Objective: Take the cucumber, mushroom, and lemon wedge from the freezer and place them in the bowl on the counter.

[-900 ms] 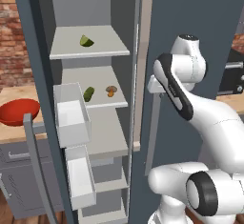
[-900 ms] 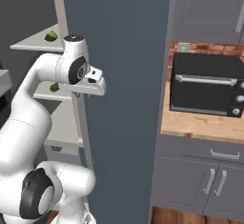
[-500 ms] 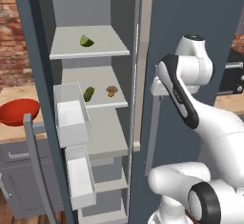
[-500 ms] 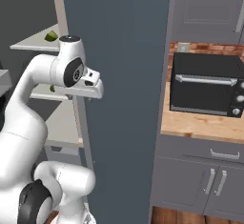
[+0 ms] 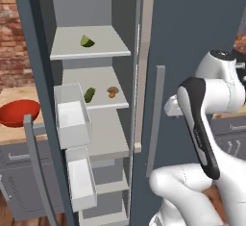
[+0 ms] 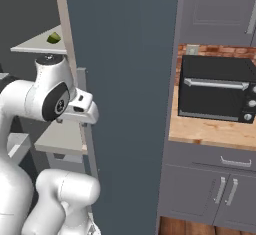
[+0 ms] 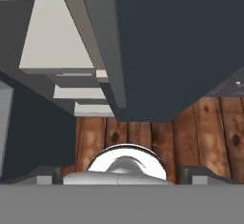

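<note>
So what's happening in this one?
The freezer stands open. The lemon wedge lies on an upper shelf, the cucumber and mushroom on the shelf below. The red bowl on the counter holds none of them yet. The gripper is open beside the door's bar handle, holding nothing.

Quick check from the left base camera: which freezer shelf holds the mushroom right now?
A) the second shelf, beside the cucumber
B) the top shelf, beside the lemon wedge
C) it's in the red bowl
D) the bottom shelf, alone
A: the mushroom sits on the second shelf just right of the cucumber, while the lemon wedge is alone on the shelf above.
</note>
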